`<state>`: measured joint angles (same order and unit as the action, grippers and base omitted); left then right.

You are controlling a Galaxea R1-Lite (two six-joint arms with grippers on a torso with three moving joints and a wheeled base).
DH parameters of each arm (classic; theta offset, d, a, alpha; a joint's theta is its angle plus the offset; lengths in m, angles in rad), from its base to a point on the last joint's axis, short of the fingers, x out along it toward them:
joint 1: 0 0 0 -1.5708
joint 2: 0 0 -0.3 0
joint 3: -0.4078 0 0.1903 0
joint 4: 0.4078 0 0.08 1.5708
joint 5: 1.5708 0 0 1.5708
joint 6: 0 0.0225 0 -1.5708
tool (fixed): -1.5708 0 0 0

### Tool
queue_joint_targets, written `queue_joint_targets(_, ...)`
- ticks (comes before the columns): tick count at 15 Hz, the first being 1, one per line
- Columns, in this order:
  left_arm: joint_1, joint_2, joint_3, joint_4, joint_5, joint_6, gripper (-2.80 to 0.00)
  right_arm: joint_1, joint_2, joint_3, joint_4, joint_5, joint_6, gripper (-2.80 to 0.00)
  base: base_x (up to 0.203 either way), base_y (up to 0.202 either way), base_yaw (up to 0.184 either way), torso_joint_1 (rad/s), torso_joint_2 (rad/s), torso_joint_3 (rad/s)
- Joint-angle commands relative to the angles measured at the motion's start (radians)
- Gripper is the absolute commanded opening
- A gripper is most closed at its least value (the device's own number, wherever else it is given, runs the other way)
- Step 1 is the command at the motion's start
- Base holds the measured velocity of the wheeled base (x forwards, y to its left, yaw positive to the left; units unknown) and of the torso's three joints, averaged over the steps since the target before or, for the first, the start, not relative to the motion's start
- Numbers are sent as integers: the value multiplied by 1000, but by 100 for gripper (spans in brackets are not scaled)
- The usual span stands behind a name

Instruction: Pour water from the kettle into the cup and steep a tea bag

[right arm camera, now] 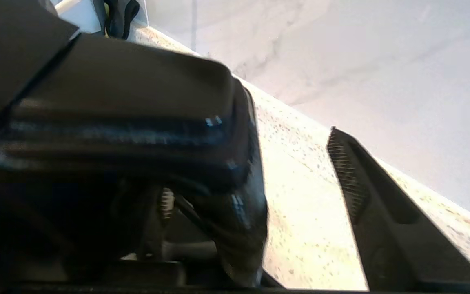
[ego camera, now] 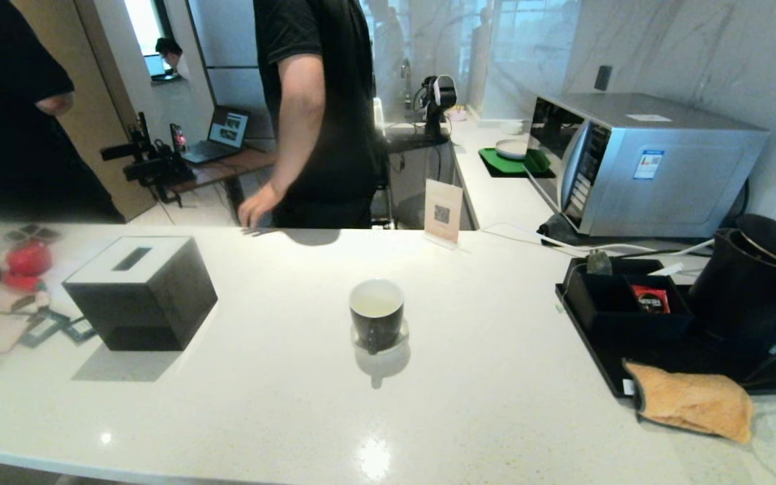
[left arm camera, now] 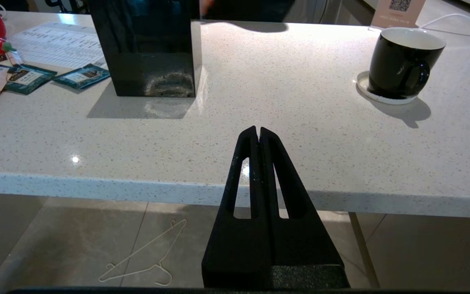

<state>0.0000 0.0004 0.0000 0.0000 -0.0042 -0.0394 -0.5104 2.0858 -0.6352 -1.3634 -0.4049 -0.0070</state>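
Small black mug with white inside (ego camera: 376, 314) centre frame on white speckled counter (ego camera: 280, 404), liquid inside, so pouring looks done. Large matte black cylindrical kettle (ego camera: 752, 283) back on black tray (ego camera: 637, 364), right edge. Right gripper (right arm camera: 300, 196) beside kettle handle, jaws wide, holding nothing. Left gripper (left arm camera: 258, 132) raised before counter edge, jaws closed, empty. Steeping left; tea bag hard to make out.

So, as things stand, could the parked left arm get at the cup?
Probably yes. The left gripper sits shut just off the counter's near edge, and only bare counter lies between it and the cup. The tissue box stands off to the other side, out of that path.
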Motion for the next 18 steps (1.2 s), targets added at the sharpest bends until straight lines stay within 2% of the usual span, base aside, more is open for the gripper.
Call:
queue_joint_targets(1,0,1,0,0,0,-1,-280,4,-31,39,-8,-1,-1,0,0,0,0,0,0,0)
queue_joint_targets(18,0,1,0,0,0,-1,-280,6,-286,323,-5,1,-1,0,0,0,0,0,0,0)
